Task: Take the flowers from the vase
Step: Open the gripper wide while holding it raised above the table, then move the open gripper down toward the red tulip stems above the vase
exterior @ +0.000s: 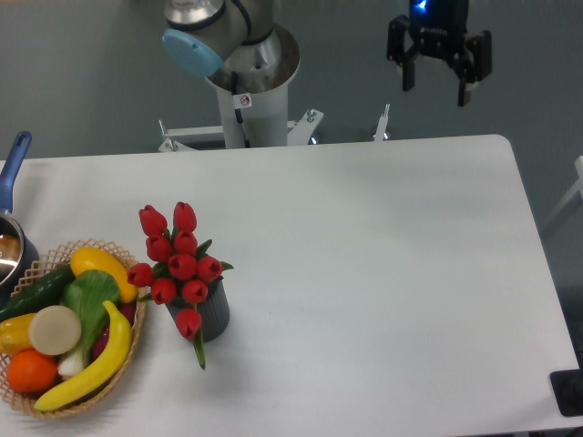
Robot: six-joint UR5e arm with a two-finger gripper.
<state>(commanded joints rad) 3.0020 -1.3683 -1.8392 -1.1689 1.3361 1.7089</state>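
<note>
Flowers (178, 264): red tulip buds with green leaves, standing in the vase (211, 314), heads fanned up and to the left of its mouth. One bud and a leaf droop down over the vase's front. Vase is dark grey, ribbed, upright on the table (383, 273), left-of-centre and toward the near edge.

Just left of the vase, nearly touching: woven basket (137, 350). Contents: yellow banana along the right rim, orange at lower left, a pale round disc-shaped item, green leafy vegetable, dark green cucumber, yellow pepper-like piece at top, something purple underneath that I cannot make out. At the far left edge, a pot (11, 246) with a blue handle, mostly cut off.

Table surface is white, matte, rounded corners. Floor behind is grey. My arm's base column (246, 109) stands beyond the far edge, on a metal mount.

My gripper (439, 77): high above the far right part of the table, well apart from flowers and vase. Fingers spread wide, nothing between them.
</note>
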